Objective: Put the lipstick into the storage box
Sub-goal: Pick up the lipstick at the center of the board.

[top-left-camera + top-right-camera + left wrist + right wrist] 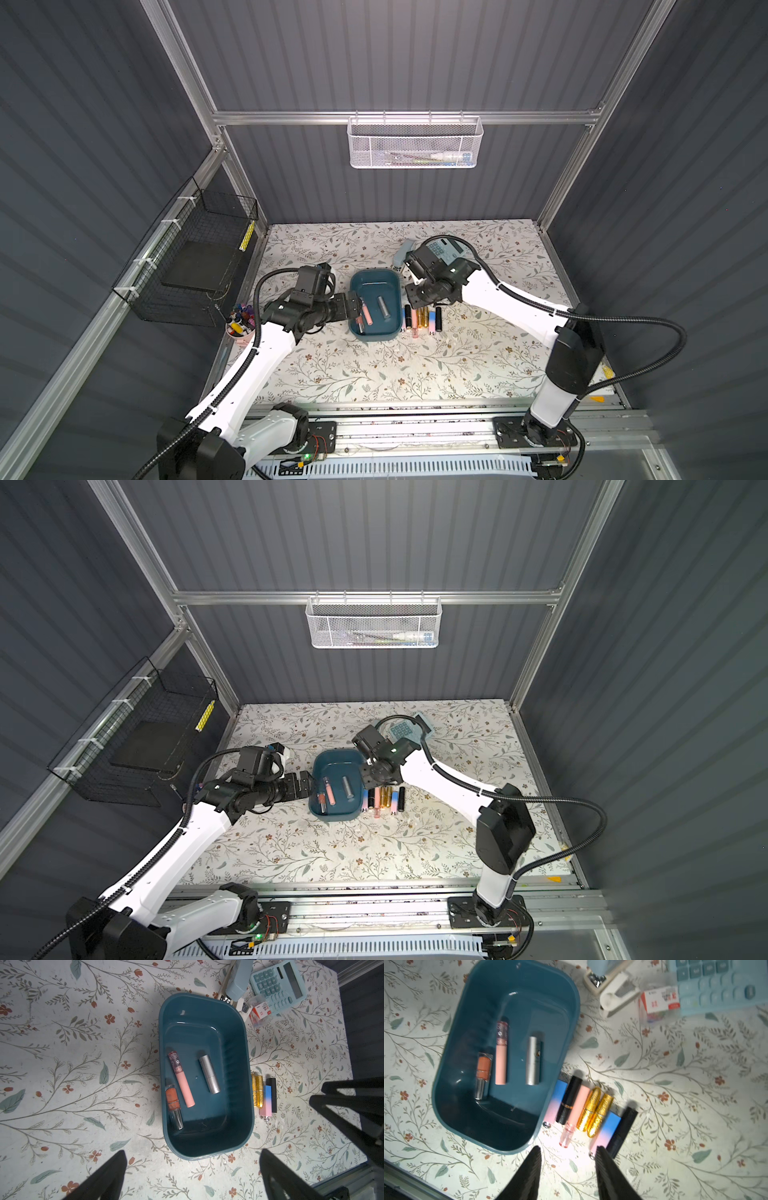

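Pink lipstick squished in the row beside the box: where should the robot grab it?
By its clear end, coming straight down from above, jaws either side. The pink lipstick lies flat with its body wedged between a black tube and a gold one, so jaws probably won't fit there. Only the clear end pokes out past them, with table showing on both sides.

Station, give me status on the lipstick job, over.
Left tool open, empty. Right tool open, empty, by the loose row. Storage box holds three lipsticks. Nothing blocking the row.
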